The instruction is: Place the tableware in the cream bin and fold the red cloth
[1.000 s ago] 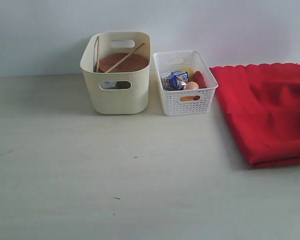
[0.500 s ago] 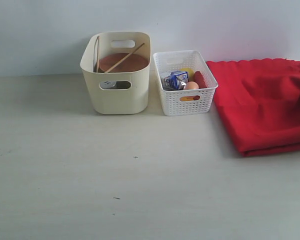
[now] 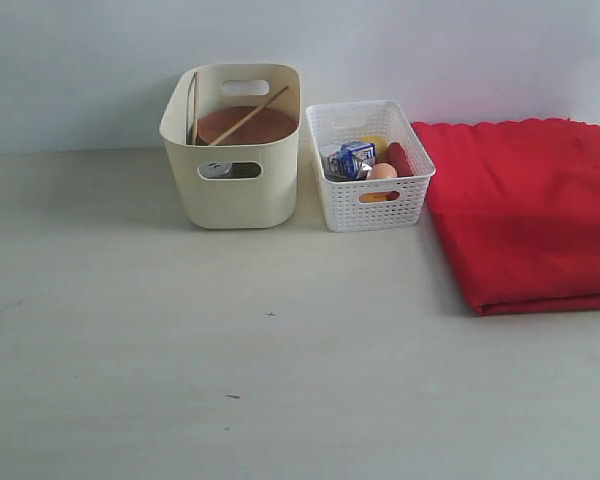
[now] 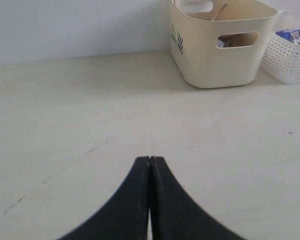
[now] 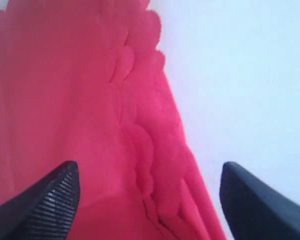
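Observation:
The cream bin (image 3: 235, 195) stands at the back of the table, also in the left wrist view (image 4: 215, 60). In it lie the round brown plate (image 3: 248, 127) and the wooden chopsticks (image 3: 250, 114); the steel cup (image 3: 216, 170) shows through the handle cut-out. The red cloth (image 3: 530, 215) lies folded flat at the right, scalloped edges at the back. My right gripper (image 5: 150, 167) is open just above the cloth's layered scalloped edges (image 5: 140, 130), holding nothing. My left gripper (image 4: 150, 159) is shut and empty over bare table, well short of the bin. Neither gripper shows in the exterior view.
A white lattice basket (image 3: 370, 195) with an egg (image 3: 383, 172), a blue-white carton (image 3: 353, 158) and other foods stands between the bin and the cloth. A pale wall runs behind everything.
The right gripper has opened and let go of the red cloth. The cloth's near edge has moved back and the fold has settled flat. The left gripper has not changed.

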`<state>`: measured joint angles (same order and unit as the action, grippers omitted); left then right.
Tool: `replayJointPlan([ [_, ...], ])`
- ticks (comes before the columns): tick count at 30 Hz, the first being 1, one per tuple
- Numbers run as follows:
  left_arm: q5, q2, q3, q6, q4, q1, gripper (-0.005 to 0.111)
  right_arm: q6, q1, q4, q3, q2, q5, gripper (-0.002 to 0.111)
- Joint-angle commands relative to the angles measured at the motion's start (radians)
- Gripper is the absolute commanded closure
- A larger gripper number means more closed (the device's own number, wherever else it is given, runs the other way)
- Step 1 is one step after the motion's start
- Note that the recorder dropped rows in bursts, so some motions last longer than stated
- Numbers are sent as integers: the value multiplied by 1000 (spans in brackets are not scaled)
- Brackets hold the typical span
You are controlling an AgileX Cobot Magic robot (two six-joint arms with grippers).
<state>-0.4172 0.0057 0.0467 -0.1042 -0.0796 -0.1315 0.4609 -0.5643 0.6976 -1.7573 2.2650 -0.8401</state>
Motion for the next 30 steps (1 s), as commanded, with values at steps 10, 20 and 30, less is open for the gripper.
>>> replayJointPlan([
  [10, 9, -6, -3, 5, 0, 3, 107, -252, 3, -360, -5, -317, -73, 77],
  [20, 9, -6, -3, 5, 0, 3, 107, -252, 7, -372, 49, -549, -189, 108],
  [30, 9, -6, -3, 5, 0, 3, 107, -242, 7, -380, 319, -827, -26, 108],
])
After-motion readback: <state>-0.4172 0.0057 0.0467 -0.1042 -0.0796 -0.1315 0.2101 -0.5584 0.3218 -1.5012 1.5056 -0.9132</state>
